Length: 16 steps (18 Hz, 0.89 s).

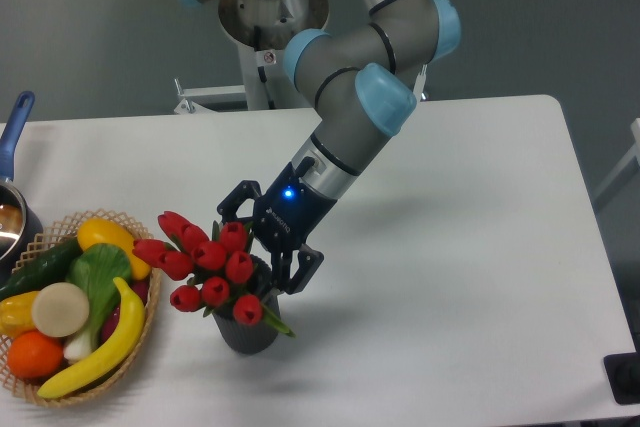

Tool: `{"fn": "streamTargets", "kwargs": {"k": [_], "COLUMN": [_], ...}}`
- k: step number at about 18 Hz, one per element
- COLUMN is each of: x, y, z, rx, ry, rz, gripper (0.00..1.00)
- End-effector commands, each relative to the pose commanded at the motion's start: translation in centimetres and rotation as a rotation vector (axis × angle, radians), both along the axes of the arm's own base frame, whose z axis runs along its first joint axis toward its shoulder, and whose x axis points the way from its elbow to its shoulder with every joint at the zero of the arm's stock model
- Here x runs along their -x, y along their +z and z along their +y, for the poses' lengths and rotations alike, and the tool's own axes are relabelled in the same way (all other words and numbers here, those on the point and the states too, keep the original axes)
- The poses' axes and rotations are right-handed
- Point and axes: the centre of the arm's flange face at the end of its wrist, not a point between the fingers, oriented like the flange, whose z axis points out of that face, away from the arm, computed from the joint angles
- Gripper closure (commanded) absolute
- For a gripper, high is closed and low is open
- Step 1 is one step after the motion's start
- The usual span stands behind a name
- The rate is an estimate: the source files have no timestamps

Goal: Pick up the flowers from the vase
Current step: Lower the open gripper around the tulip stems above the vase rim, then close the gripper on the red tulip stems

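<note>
The flowers [207, 262], a bunch of red tulip buds with green leaves, stand in the vase [248, 327], a short dark grey ribbed cylinder near the table's front. The bunch leans left toward the basket. My gripper [262, 250] is open and comes in from the upper right. Its fingers straddle the right side of the bunch just above the vase's mouth. One finger sits behind the top buds, the other [298, 272] at the vase's right rim. The stems are hidden by buds and gripper.
A round wicker basket [130, 355] with a banana, orange, cucumber and other fruit and vegetables sits at the front left, close to the flowers. A pot with a blue handle [15, 127] is at the left edge. The arm's base [265, 57] stands behind the table.
</note>
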Motion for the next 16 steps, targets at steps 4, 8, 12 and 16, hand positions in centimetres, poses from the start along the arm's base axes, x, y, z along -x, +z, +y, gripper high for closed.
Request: {"fn": "streamTargets", "kwargs": {"k": [4, 8, 12, 16], "x": [-0.08, -0.17, -0.12, -0.03], "y": [0.0, 0.2, 0.54, 0.7], "z": [0.05, -0.02, -0.1, -0.14], "rx": [0.001, -0.001, -0.005, 0.001], "ry": [-0.001, -0.001, 0.002, 0.017], "rz": [-0.001, 0.001, 0.005, -0.008], "gripper": [0.0, 0.11, 0.36, 0.44]}}
